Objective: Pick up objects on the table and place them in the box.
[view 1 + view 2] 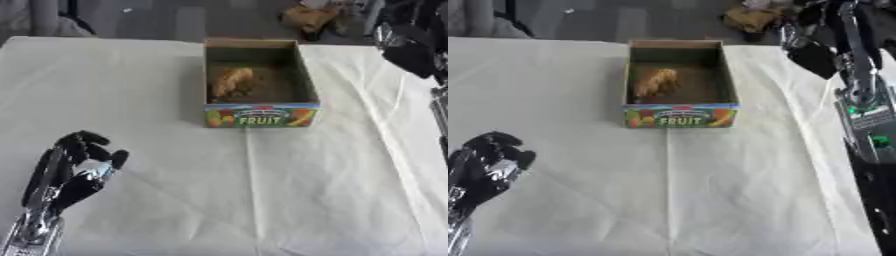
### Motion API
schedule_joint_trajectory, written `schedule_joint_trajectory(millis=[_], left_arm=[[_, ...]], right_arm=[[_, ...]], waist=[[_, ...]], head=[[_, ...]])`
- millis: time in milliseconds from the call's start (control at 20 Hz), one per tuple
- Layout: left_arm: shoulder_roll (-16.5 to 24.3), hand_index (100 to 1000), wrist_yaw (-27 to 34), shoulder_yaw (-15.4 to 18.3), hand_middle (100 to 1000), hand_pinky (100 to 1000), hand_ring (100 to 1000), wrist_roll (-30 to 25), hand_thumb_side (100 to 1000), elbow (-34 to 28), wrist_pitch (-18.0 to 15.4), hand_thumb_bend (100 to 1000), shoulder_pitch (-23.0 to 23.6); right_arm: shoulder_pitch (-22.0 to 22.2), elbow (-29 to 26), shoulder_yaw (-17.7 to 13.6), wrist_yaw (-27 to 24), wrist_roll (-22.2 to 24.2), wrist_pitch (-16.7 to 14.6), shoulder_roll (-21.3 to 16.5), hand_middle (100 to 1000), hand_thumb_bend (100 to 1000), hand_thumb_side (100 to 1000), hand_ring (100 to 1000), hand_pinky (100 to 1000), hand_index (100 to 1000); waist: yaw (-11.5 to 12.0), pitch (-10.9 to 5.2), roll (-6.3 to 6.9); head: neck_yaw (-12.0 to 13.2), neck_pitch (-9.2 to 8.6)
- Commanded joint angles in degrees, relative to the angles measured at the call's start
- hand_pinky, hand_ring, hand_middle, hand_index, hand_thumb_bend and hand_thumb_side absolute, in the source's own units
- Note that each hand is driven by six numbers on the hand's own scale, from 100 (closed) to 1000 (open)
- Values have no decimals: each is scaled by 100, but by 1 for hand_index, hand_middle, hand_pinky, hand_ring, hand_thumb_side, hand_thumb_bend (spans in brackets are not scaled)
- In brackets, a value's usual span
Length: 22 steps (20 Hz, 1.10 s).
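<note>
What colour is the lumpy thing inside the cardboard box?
Golden-brown lumpy thing, clearest in the left eye view.

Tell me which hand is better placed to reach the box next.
Probably the right hand: it hangs high up, off to the right of the box. The left hand is curled, holding nothing, at the near left of the white cloth, farther from the box.

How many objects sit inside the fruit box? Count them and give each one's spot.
1. A tan object lies on the floor of the box, toward its left wall. The near wall hides a strip of the floor, so something small could sit there unseen.
</note>
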Motion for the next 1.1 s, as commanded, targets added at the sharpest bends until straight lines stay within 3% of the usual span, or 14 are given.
schedule_joint_trajectory(millis=[50,500,1100], left_arm=[[94,588,19,55,555,559,522,62,378,-112,-1,637,-44],[90,581,29,54,545,558,515,41,379,-109,-6,624,-32],[89,581,41,72,544,558,514,41,380,-110,-12,618,-31]], right_arm=[[182,-175,-74,-233,-202,57,123,657,100,365,614,624,872],[772,-153,-134,-355,-331,119,635,643,100,497,603,615,864],[978,-179,-164,-381,-373,165,864,632,100,522,595,610,849]], waist=[[-30,-52,19],[-124,-20,56],[-125,36,84]], head=[[21,33],[58,33],[70,33]])
